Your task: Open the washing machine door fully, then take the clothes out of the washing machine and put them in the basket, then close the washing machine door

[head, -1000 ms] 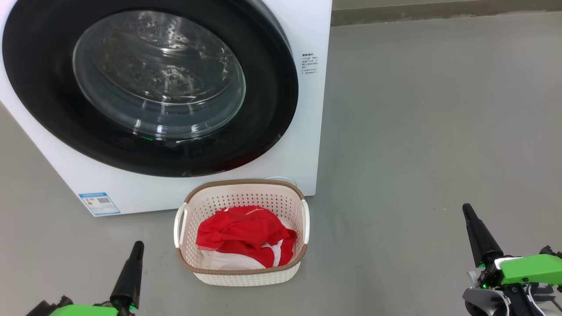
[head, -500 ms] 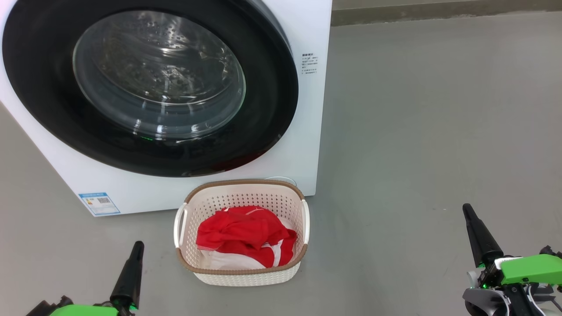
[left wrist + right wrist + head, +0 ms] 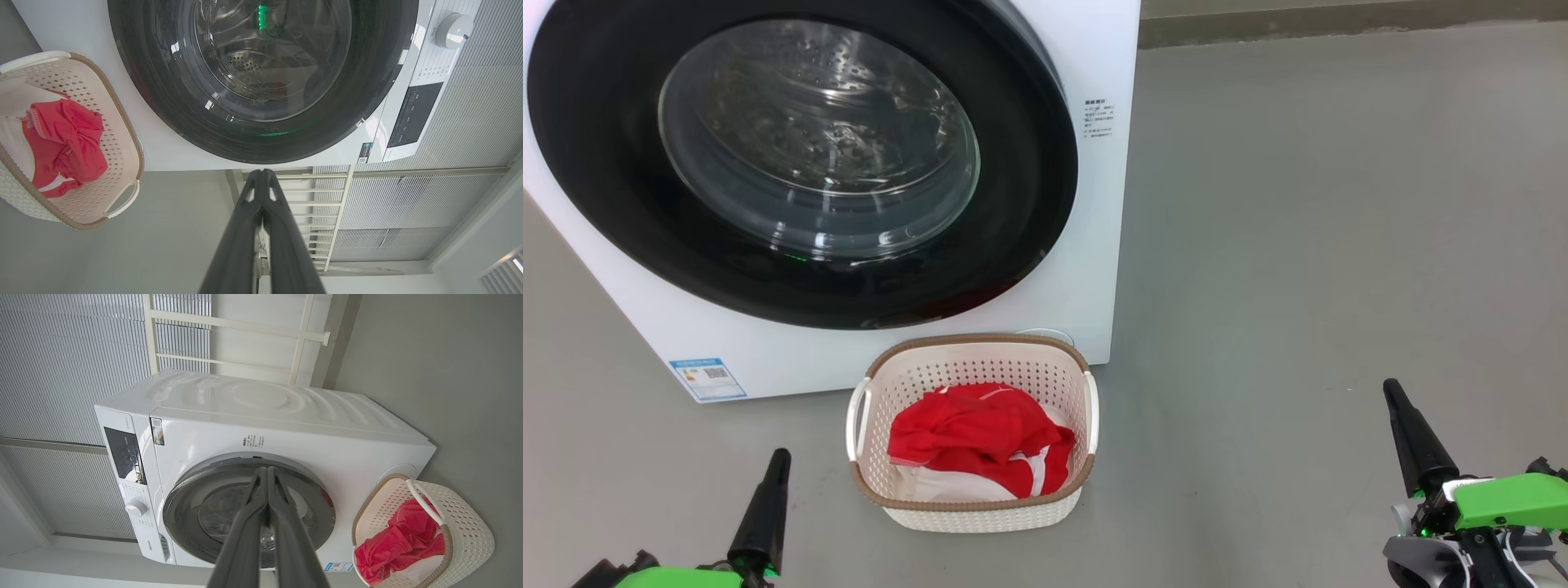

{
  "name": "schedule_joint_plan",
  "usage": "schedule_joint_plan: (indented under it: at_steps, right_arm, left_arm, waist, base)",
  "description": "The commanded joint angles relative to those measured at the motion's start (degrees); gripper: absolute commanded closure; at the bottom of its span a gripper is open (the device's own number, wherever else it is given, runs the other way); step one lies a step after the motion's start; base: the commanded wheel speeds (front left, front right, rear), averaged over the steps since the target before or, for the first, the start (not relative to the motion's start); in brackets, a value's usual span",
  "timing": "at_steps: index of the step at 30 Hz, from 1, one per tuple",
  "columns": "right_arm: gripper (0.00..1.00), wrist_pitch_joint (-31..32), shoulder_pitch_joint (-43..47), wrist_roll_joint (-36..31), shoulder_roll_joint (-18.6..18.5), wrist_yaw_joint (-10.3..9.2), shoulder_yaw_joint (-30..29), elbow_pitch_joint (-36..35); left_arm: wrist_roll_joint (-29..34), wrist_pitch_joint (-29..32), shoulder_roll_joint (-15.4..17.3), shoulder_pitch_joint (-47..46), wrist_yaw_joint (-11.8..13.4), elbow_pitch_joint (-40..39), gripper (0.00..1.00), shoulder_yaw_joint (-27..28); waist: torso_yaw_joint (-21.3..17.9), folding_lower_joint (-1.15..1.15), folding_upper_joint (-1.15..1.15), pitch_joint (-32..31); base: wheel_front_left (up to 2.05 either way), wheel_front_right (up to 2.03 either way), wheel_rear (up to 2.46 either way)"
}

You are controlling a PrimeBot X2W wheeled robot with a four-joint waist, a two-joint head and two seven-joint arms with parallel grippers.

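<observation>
Head view, nearest first: two grippers, the left gripper (image 3: 779,459) and the right gripper (image 3: 1391,389), each with its dark fingers pressed together, holding nothing. Beyond them one basket (image 3: 977,339) stands on the grey floor (image 3: 1298,245) just before the washing machine (image 3: 1086,278). It holds the clothes (image 3: 970,431), a red heap with white trim; how many garments, I cannot tell. The one washing machine door (image 3: 1021,237) sits closed. One blue label (image 3: 707,378) with a QR code and one small print block (image 3: 1098,119) are too small to read.
</observation>
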Motion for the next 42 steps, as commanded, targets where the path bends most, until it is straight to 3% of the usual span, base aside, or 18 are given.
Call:
schedule_joint_plan:
  at_steps: [1,42]
  right_arm:
    - [1.0,0.4,-2.41,-0.08,-0.46,-0.03,0.96,-1.45]
    - [1.0,0.39,-2.41,-0.07,-0.46,-0.03,0.97,-1.45]
  left_arm:
    - [-0.4,0.34,1.04,-2.26,-0.4,-1.22,1.0,1.49]
    - [-0.4,0.34,1.04,-2.26,-0.4,-1.23,1.0,1.48]
  waist:
    - [0.0,0.0,0.0,0.0]
    - [0.0,0.0,0.0,0.0]
  base:
    - [0.0,0.0,0.0]
    - [0.0,0.0,0.0]
